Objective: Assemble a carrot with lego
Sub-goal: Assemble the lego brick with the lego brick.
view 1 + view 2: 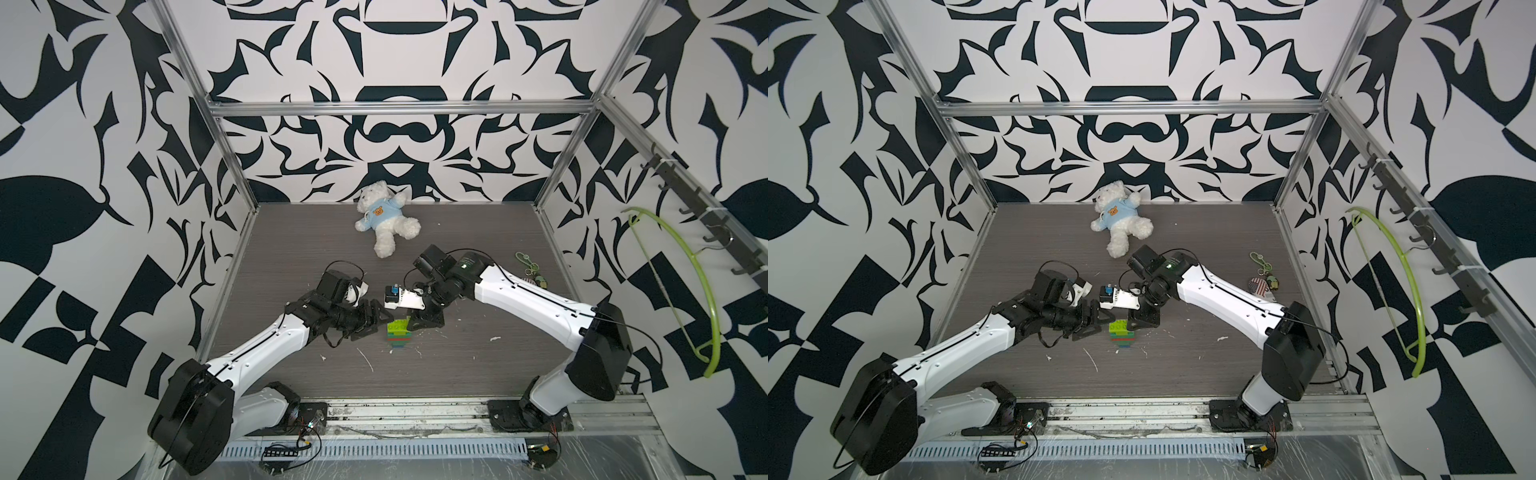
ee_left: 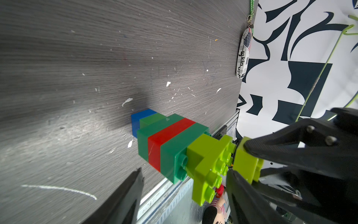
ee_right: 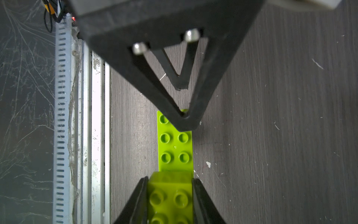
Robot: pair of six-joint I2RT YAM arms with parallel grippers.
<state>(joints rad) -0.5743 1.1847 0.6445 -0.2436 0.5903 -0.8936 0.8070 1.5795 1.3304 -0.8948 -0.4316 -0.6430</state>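
Right tool (image 3: 170,183): clamped on small lime-green studded plastic brick (image 3: 170,195), brick at one end of lime top plate of carrot (image 1: 398,334).
Left tool (image 1: 375,318): jaws apart, one finger (image 3: 195,108) tip on plate's other end, other finger clear of it.
Carrot: joined bricks, dark green and red bands, blue tip; upright, tip down, between both tools on dark grey wood-grain surface (image 1: 457,365).
Surface: white flecks.
White teddy bear in blue shirt (image 1: 384,218) lies by black-and-white patterned back wall (image 1: 395,50).

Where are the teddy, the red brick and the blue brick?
Teddy (image 1: 380,216): a top view, on its blue shirt.
Red brick (image 2: 170,132): left wrist view, on its broad face.
Blue brick (image 2: 143,114): left wrist view, on its lit face.
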